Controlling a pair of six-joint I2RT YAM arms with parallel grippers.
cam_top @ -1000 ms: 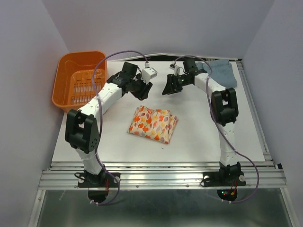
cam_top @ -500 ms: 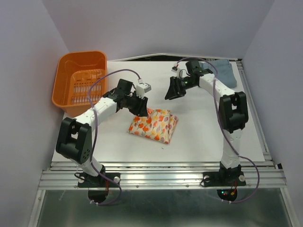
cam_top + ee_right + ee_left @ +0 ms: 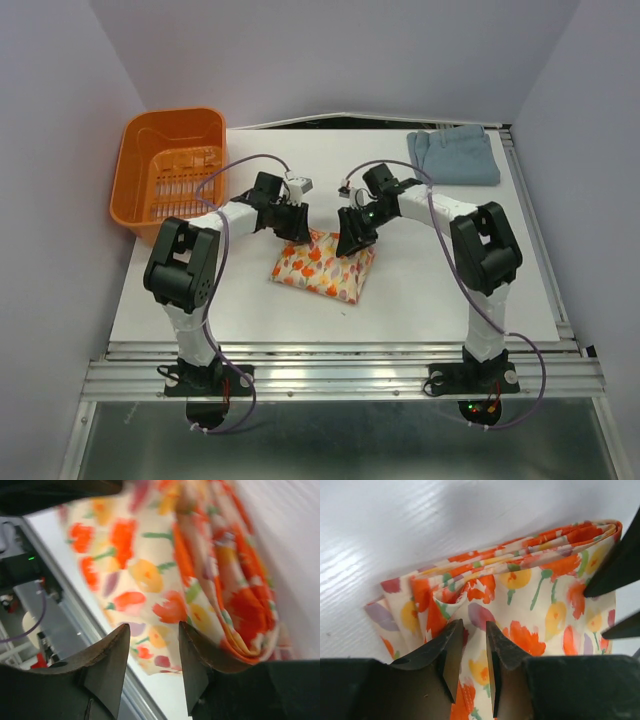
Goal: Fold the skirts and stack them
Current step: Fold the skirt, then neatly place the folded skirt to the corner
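The flowered skirt (image 3: 323,262) lies folded in the middle of the bench (image 3: 420,285), and the blue skirt (image 3: 453,156) lies at the far right corner, well apart from it. Both tools are down at the far edge of the flowered skirt. The left tool (image 3: 471,635) has its fingers nearly together with only a thin gap, right at a little bump of cloth, and I cannot tell if any cloth is pinched there. The right tool (image 3: 152,630) has its fingers apart, with the flat top of the skirt showing between them. I think the fold could come undone here. The edge has many layers, so a tool may catch only the top one, and then the rest would flop open when it goes up. If one tool holds tight and the other slips, the skirt could twist or drag across the bench. Then it would need folding all over again.
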